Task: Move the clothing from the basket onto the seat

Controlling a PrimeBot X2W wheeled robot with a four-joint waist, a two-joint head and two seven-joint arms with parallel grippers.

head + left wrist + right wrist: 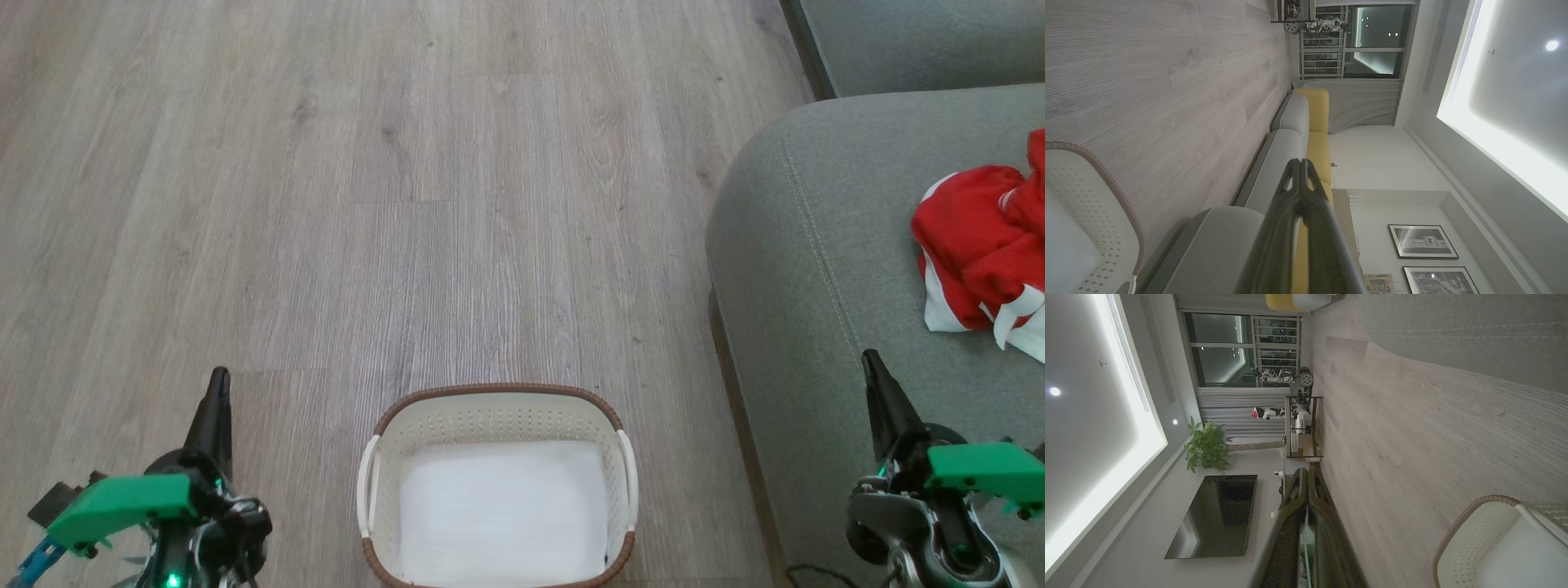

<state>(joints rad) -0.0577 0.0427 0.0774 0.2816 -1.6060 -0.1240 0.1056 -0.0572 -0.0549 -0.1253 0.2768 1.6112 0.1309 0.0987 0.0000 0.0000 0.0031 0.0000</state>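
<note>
- The wood-plank floor [408, 204] runs wide ahead and to the left of the basket, giving open room between the arms.
- The seat [800, 269], grey-green with a stitched seam, takes the right side. Its rounded corner drops to the floor just right of the basket.
- The basket [498, 390] stands on the floor at bottom centre, with a brown rim, white side handles and its white bottom in plain sight.
- The clothing [971, 237] lies crumpled on the seat, bright red with white panels, well back from the cushion's edge.
- The left gripper [219, 377] hovers over the floor left of the basket, fingers pressed together on nothing.
- The right gripper [870, 359] hangs above the seat, fingers likewise together, apart from the clothing.
</note>
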